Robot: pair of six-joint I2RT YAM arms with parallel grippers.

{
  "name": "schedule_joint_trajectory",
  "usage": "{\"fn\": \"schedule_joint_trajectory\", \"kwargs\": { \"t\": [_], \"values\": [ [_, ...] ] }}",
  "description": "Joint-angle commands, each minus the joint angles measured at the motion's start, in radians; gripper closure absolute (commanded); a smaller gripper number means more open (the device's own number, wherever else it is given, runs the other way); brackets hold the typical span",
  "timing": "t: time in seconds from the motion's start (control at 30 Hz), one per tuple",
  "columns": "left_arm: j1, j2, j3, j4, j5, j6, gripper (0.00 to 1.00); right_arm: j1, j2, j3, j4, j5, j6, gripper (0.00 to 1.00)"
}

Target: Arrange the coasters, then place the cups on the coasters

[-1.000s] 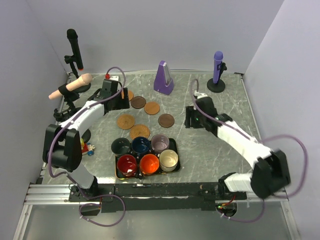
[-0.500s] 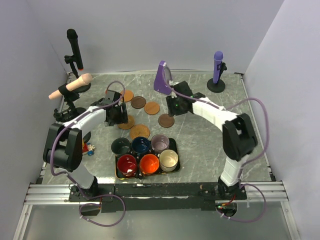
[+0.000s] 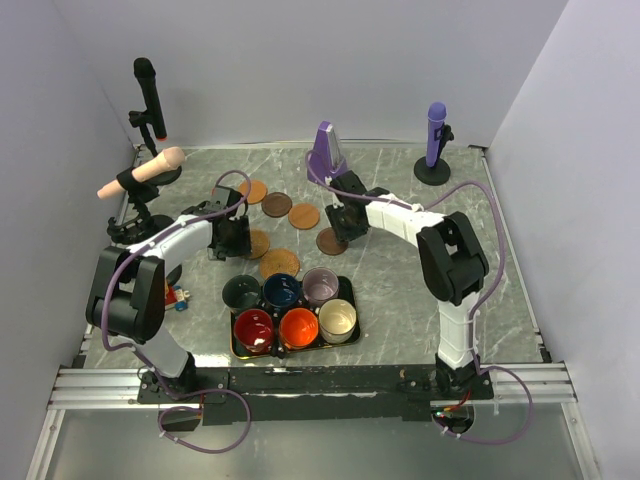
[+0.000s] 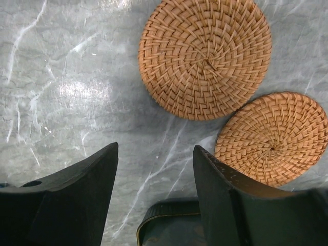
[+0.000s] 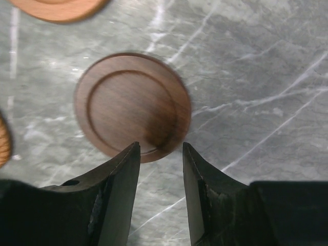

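Six cups stand in a black tray (image 3: 349, 293) near the front: dark green (image 3: 241, 294), navy (image 3: 282, 291), lilac (image 3: 320, 286), red (image 3: 254, 331), orange (image 3: 298, 327) and cream (image 3: 337, 320). Behind it lie several coasters (image 3: 276, 204). My left gripper (image 3: 232, 240) hangs open and empty over bare table, just short of two woven coasters (image 4: 205, 56), (image 4: 274, 136); its right finger overlaps the nearer one, and the dark green cup's rim shows below. My right gripper (image 5: 160, 146) is open and empty, its tips at the near edge of a dark wooden coaster (image 5: 132, 105), (image 3: 332, 241).
A purple metronome (image 3: 325, 155) stands at the back centre and a purple microphone (image 3: 435, 135) on a stand at the back right. A black microphone (image 3: 148, 95) and a beige one (image 3: 150, 170) stand at the back left. A small toy (image 3: 175, 295) lies left of the tray.
My right arm moved a little left and down, over the dark coaster. My left gripper came nearer, from the back coasters to the woven ones. Both pairs of jaws have narrowed.
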Motion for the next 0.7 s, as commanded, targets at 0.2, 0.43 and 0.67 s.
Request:
{"fn": "schedule_joint_trajectory", "kwargs": {
  "t": [0.2, 0.43, 0.67],
  "values": [
    [0.006, -0.010, 0.037, 0.034, -0.023, 0.016, 0.37, -0.009, 0.056, 0.026, -0.010, 0.115, -0.001, 0.67],
    [0.013, -0.026, 0.028, 0.031, -0.055, 0.017, 0.38, -0.057, 0.114, 0.083, -0.018, 0.135, 0.051, 0.79],
    [0.018, -0.028, 0.034, 0.023, -0.064, 0.019, 0.38, -0.060, 0.158, 0.131, -0.001, 0.120, 0.057, 0.83]
  ]
}}
